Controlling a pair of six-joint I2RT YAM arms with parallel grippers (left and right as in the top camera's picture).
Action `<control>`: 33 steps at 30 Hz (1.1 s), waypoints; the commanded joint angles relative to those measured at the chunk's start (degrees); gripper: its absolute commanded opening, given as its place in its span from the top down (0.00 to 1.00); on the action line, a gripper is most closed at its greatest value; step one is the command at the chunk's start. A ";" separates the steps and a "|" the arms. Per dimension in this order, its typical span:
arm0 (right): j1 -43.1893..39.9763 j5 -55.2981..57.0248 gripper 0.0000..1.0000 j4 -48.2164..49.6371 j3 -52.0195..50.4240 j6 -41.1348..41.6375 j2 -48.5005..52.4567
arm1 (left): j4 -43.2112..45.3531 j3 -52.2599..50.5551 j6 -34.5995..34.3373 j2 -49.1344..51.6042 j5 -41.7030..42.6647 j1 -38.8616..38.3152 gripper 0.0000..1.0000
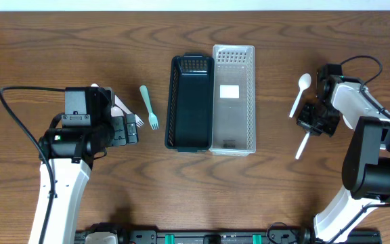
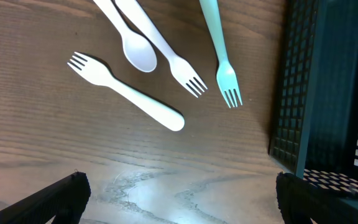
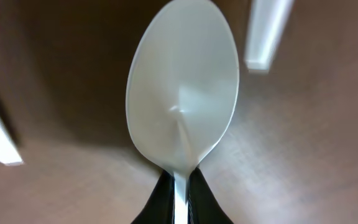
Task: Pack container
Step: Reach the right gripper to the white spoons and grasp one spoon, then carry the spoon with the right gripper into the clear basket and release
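Spoon [image 3: 182, 93] neck pinched in closed right pincer [image 3: 180, 186]; left pincer [image 2: 182, 199] spread wide.

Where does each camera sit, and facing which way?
Overhead: above the table, facing down on the dark basket and white basket; left arm, right arm show.
Left wrist: on the left arm, looking down at white forks and a teal fork; its open fingertips show.
Right wrist: on the right arm, close on a white spoon pinched in its fingers.
Shared: overhead and left wrist both show teal fork, dark basket.
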 commanded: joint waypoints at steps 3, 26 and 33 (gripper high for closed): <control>0.94 -0.83 0.99 -4.28 5.03 -1.99 -5.99 | -0.17 1.09 0.98 0.00 -0.98 0.26 0.02; 28.68 -5.57 0.99 9.57 9.92 6.45 -10.99 | -0.17 1.09 0.98 0.00 -0.98 0.26 0.02; 30.14 -14.32 0.47 12.90 10.05 6.38 -4.83 | -0.17 1.09 0.98 0.00 -0.98 0.26 0.02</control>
